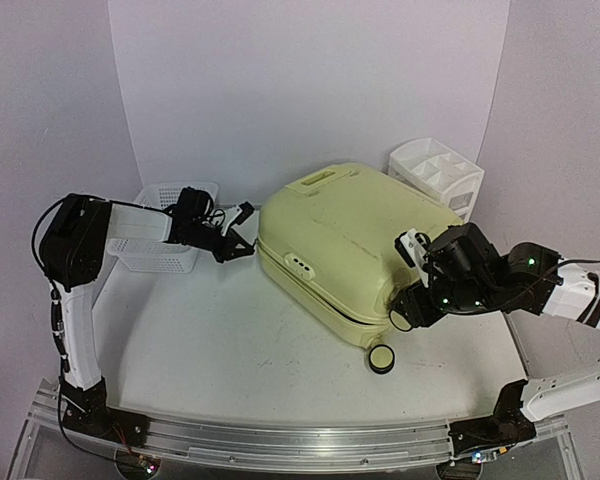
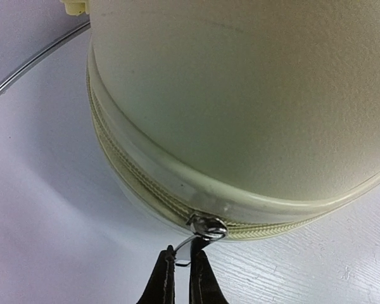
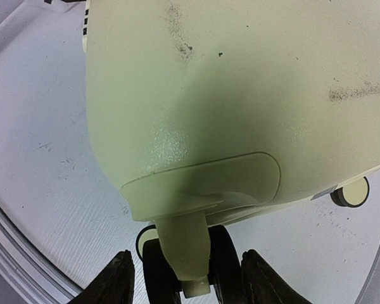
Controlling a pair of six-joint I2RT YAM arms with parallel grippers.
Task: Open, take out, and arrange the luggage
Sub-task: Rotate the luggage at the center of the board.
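A: Nearest first. The left gripper (image 2: pixel 182 269) has its jaws pinched shut on the pull (image 2: pixel 185 252), right at the tips. The slider (image 2: pixel 207 226) is just beyond them, on the zip track (image 2: pixel 139 180).
B: And the right gripper (image 3: pixel 187 266)?
A: Its jaws stand apart with a wheel (image 3: pixel 180 250) between them. I cannot tell whether the pads touch it.
B: Where is the luggage (image 1: pixel 350 240)?
A: Flat on the table (image 1: pixel 230 340), shell closed, straight ahead of both sets of jaws and between them.
B: Which step is this?
A: Opening, at its very start, I judge. Nothing is out and nothing is arranged.
B: What does the next move call for?
A: Drawing the pull along the seam and round the corner while holding the pinch. The tab is thin and may slip. The right side probably needs to brace the shell against the drag.
B: Anything farther off?
A: A basket (image 1: pixel 155 258) behind the left jaws, and an organizer (image 1: pixel 435 170) past the shell from the right jaws.
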